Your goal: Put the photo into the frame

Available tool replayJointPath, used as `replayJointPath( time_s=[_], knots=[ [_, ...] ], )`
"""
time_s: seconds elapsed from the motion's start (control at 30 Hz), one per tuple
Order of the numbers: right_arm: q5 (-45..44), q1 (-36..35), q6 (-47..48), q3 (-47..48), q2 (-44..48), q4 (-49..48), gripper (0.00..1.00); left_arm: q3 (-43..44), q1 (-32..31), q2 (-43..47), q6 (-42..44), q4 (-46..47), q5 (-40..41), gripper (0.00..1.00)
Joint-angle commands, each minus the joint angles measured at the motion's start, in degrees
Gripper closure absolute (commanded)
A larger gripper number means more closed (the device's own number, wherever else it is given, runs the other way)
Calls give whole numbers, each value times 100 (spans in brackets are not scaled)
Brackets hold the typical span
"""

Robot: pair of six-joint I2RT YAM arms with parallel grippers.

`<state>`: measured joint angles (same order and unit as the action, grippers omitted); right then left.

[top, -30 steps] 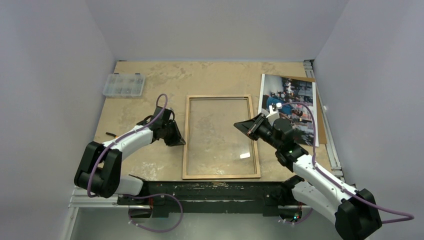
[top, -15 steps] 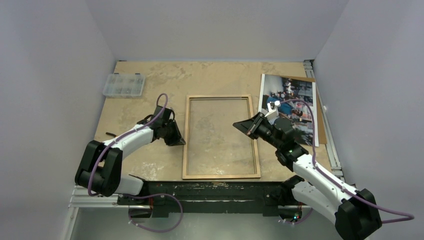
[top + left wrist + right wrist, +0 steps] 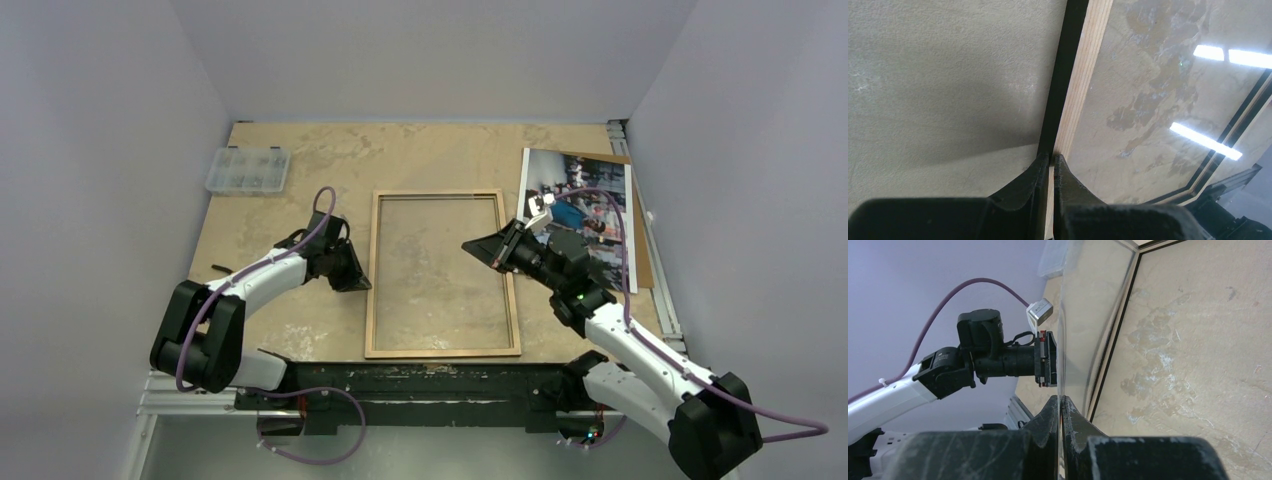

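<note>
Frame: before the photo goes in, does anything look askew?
Yes: its clear pane stands tilted up on the right, pinched by the right gripper, while the left gripper rests shut against the frame's left rail.

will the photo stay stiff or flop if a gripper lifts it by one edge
Probably floppy: the photo looks like a thin print lying flat on the brown board, so it may sag when held by one edge. Being that thin, it is likely very light. Lying flush on the board, it might slide when nudged rather than lift.
</note>
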<state>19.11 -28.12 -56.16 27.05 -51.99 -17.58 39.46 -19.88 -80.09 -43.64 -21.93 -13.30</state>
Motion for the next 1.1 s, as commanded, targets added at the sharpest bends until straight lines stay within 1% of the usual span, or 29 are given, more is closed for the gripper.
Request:
replayJointPath(
  time_s=[0.0,0.2,0.53,0.73,1.07],
  knots=[
    [114,-27,226,292,26,-125,100,-150,6,-318,269,-142,530,95],
    [39,-27,0,46,5,-170,100,-149,2,-323,268,-144,530,95],
    [-268,-17,-358,15,49,485,100,-145,6,-340,268,-136,513,95],
    [-329,-18,-748,-252,170,474,100,-149,2,-350,267,-135,510,95],
    [-490,-12,-678,-146,211,895,100,-141,2,-357,277,-136,499,96]
  ],
)
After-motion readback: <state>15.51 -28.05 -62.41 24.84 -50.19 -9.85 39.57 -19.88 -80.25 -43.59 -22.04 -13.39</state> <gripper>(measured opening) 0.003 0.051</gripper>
